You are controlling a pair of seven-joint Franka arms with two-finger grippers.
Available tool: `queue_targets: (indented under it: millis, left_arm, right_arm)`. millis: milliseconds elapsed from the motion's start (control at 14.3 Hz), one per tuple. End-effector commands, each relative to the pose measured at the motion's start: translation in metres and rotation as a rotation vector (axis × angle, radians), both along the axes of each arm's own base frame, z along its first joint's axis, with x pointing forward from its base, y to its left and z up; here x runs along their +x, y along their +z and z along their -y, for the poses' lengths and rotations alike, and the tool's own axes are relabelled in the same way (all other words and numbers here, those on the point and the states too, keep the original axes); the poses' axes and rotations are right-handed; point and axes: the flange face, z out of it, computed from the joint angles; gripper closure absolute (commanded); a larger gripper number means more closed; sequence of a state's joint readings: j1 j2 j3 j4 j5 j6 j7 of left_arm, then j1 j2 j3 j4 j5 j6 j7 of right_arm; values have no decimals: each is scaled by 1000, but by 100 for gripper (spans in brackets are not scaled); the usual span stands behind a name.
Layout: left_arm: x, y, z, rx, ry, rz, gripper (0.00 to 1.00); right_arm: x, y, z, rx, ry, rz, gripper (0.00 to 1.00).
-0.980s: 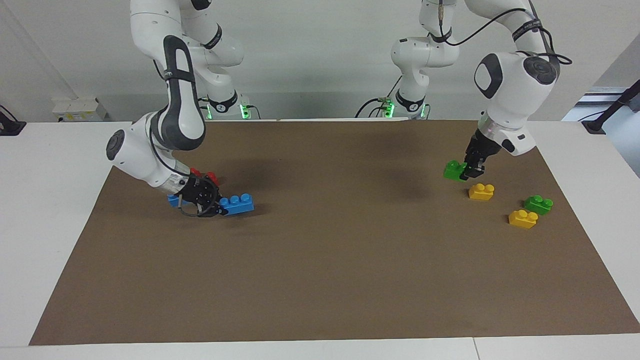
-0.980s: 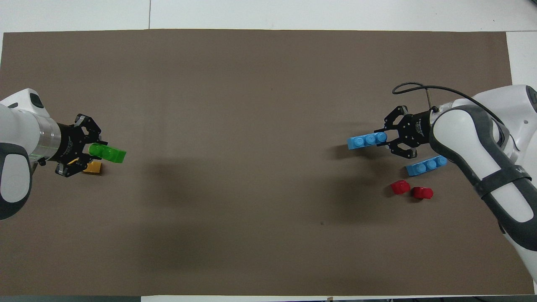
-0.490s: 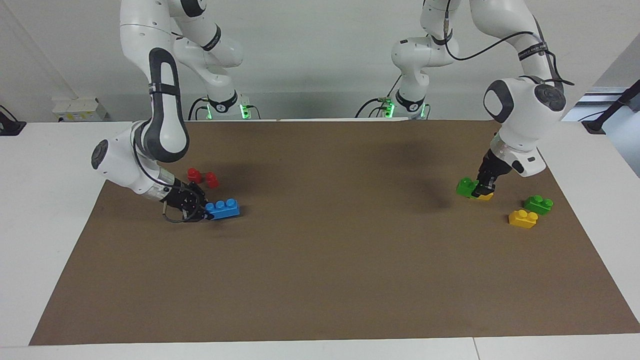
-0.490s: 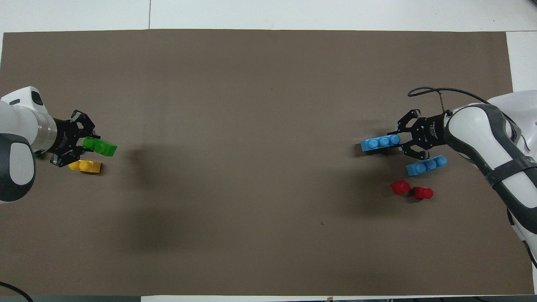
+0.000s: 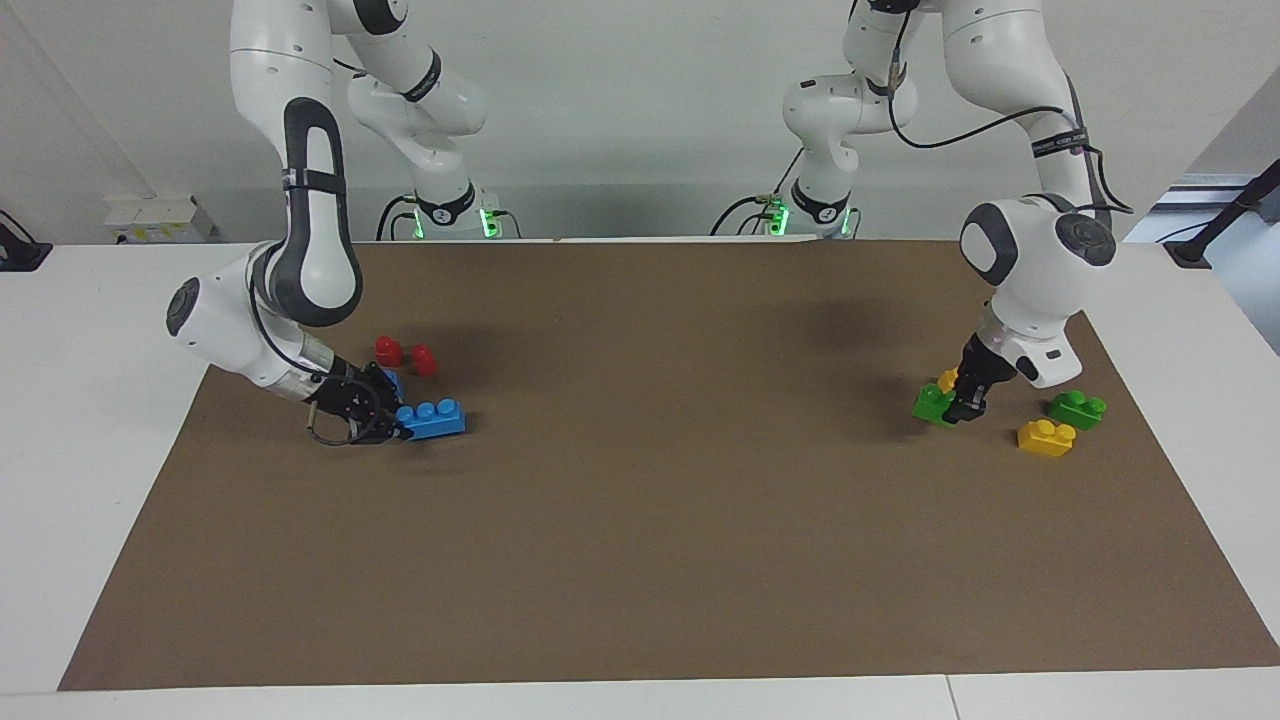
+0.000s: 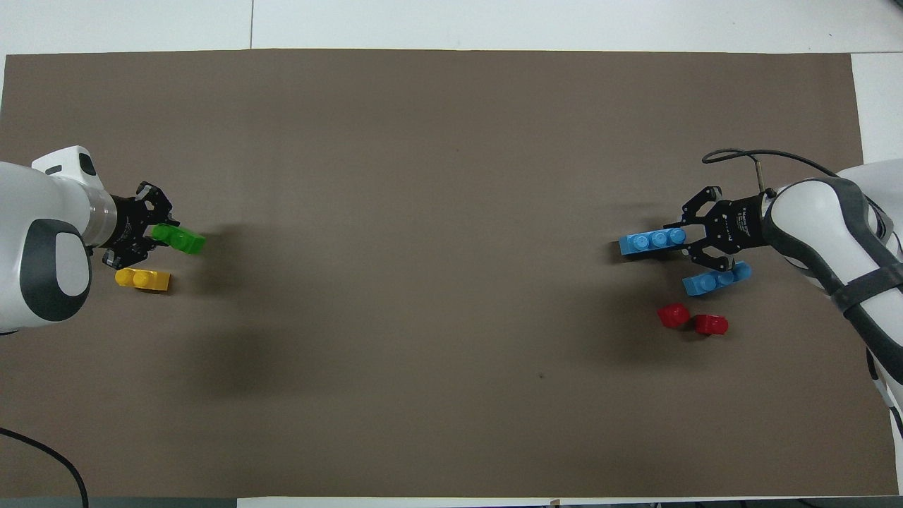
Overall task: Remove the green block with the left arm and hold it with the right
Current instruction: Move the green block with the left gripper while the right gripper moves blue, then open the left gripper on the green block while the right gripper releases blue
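My left gripper (image 5: 958, 408) is shut on one end of the lime-green block (image 5: 933, 402) and holds it low, a little above the brown mat (image 5: 650, 520), at the left arm's end. In the overhead view the left gripper (image 6: 159, 237) shows with the green block (image 6: 181, 239) sticking out toward the table's middle. My right gripper (image 5: 399, 426) is shut on the end of a blue three-stud brick (image 5: 432, 418), low at the mat, at the right arm's end. It shows too in the overhead view (image 6: 683, 240), gripping the blue brick (image 6: 652, 243).
A yellow brick (image 5: 1046, 437), a darker green brick (image 5: 1077, 408) and a second yellow brick (image 5: 948, 379), partly hidden by the left gripper, lie near the green block. A second blue brick (image 6: 716, 279) and two red pieces (image 6: 674, 315) (image 6: 711, 324) lie by the right gripper.
The left gripper came down with the green block, from above the yellow bricks to a little above the mat. The right gripper sank and drew back toward the right arm's end with the blue brick.
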State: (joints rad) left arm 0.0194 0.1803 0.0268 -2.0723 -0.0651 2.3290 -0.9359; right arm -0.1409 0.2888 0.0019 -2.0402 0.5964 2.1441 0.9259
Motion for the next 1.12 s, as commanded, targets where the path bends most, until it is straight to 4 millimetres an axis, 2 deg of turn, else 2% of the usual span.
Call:
queue_targets:
  millis: [0,210,630,700,770,840,910,980,1050]
  left_arm:
    - [17,-14,-3,-5,-19,30,100]
    - [24,-26,-6,3,-88,22,100]
    - [28,-45,-16,8,-106,23,100]
    - [27,-45,-20,9,-104,26,100]
    - [27,-45,-22,11,-112,33,100]
    - [27,-45,-23,13,-122,33,100]
    - [28,-44,-21,13,-128,36,89]
    - [29,-44,-18,14,-135,39,39]
    - [30,-44,-15,16,-142,41,0]
  right_arm:
    - [-6,-6,3,-21,21,11,100]
    - [-10,-10,4,-30,14,14,100]
    - [-12,-11,-1,-23,25,2,100]
    - [-11,-9,-3,-20,28,1,86]
    - [-10,-9,-5,-18,31,-3,58]
    - [-9,-6,-6,-15,36,-3,46]
    - [-7,-1,-8,-10,41,-4,37]
    - [-5,5,-8,-1,47,-6,26]
    - [-3,13,-8,2,48,1,20]
